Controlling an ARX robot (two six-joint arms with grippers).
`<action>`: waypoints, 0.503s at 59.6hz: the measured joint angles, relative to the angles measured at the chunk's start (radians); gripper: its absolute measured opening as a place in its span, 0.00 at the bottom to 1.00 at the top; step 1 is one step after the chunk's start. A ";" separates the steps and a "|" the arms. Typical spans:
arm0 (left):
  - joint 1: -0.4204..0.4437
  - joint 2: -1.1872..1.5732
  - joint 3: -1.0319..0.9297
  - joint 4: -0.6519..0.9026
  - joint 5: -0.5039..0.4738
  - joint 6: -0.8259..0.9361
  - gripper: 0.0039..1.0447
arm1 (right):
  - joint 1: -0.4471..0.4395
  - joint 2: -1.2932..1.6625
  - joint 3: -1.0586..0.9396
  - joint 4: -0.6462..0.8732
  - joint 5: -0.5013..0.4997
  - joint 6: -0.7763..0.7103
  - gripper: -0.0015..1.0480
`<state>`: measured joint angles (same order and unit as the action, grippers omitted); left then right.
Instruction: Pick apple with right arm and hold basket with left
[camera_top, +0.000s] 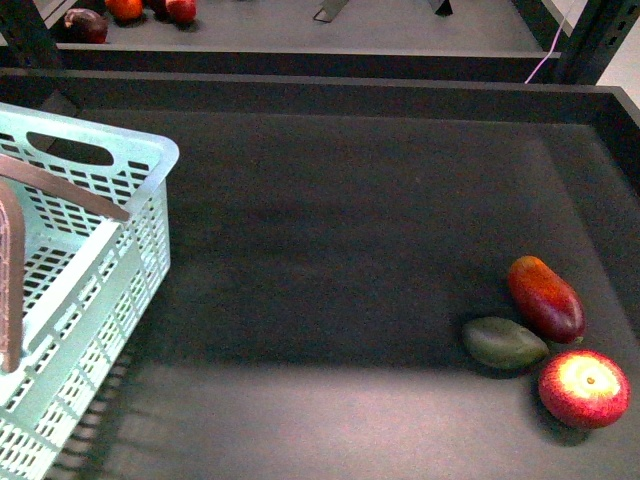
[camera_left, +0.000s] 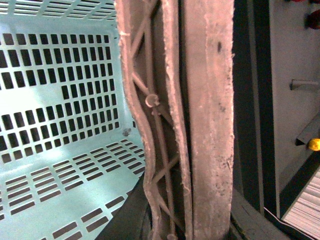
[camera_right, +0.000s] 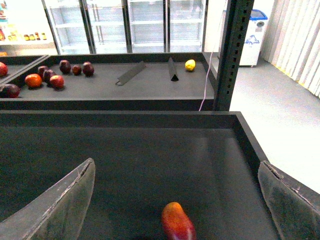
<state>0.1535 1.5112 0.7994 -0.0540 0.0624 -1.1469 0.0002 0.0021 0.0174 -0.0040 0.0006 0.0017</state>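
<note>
— Where do we have the apple (camera_top: 584, 388)?

— On the dark surface (camera_top: 330, 230), in the near right corner, with its pale stem dimple facing up. A dark green fruit (camera_top: 505, 343) lies just beside it. A long red-orange fruit (camera_top: 545, 297) sits right against the green one, farther back (we cannot tell whether the apple touches either).

— And our right claw (camera_right: 175, 165)?

— Released, with its fingers (camera_right: 60, 210) spread wide. In the right wrist view the red-orange fruit shows between them, down on the surface.

— The basket (camera_top: 100, 300)?

— It is pale blue-green with slotted walls, at the left edge of the surface and well apart from the three fruits. Its brown handle (camera_top: 60, 187) stands raised.

— Our left claw (camera_left: 187, 220)?

— Clenched on that handle. In the left wrist view the dark fingers (camera_left: 125, 217) hug it on both sides, with the inside of the basket beyond.

— Anything farther back?

— We see a shelf (camera_right: 150, 87) past the surface's rear wall. It carries several red fruits (camera_right: 56, 81) and one yellow fruit (camera_right: 190, 64).
</note>
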 joint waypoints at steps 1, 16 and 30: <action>-0.005 -0.018 0.000 -0.009 0.000 0.001 0.18 | 0.000 0.000 0.000 0.000 0.000 0.000 0.92; -0.144 -0.208 0.023 -0.135 -0.002 0.007 0.18 | 0.000 0.000 0.000 0.000 0.000 0.000 0.92; -0.344 -0.229 0.132 -0.192 -0.010 0.023 0.18 | 0.000 0.000 0.000 0.000 0.000 0.000 0.92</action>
<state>-0.1909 1.2827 0.9310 -0.2459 0.0528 -1.1240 0.0002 0.0021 0.0174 -0.0040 0.0006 0.0017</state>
